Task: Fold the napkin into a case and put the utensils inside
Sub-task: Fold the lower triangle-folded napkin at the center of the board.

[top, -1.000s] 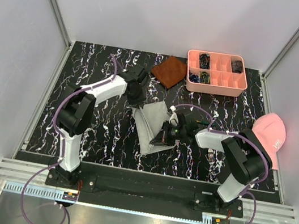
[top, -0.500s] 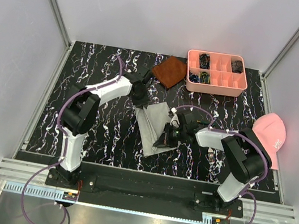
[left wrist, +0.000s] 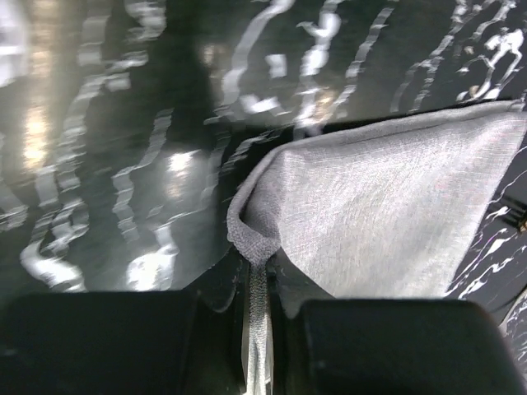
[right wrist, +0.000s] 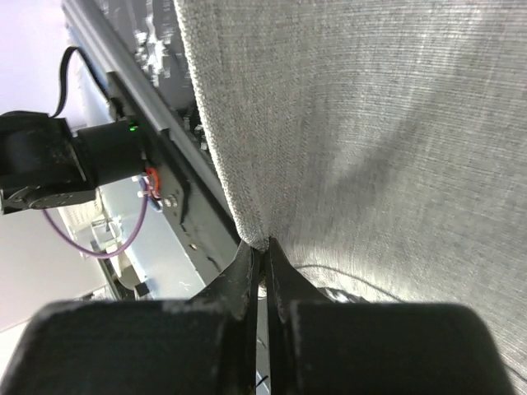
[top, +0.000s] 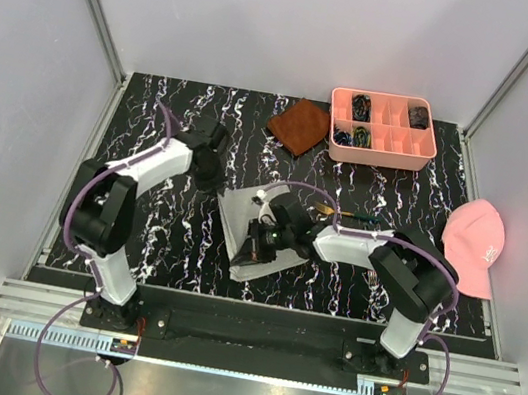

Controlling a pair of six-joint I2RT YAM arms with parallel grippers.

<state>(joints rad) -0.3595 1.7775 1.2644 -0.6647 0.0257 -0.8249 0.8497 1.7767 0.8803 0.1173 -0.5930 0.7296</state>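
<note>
Black marbled counter, white walls. L arm [top: 164, 159] reaches toward the counter's centre, wrist tipped down; left fingers [left wrist: 288, 321] closed on a napkin [top: 239, 216] corner, cloth pinched btwn them. R arm [top: 338, 240] lies low, stretched leftward along the near edge; right fingers [right wrist: 247, 284] clamped on the napkin's hem. Napkin sits mid-counter, nearer the near edge, partly under R wrist. Fold layers unclear. Slim piece w/ gold end [top: 327, 209] behind R arm, barely readable.

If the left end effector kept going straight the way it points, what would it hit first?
The left end effector pinches a corner of the napkin, so that comes first. Past it, probably the black marbled table, though depth is unclear.
</note>
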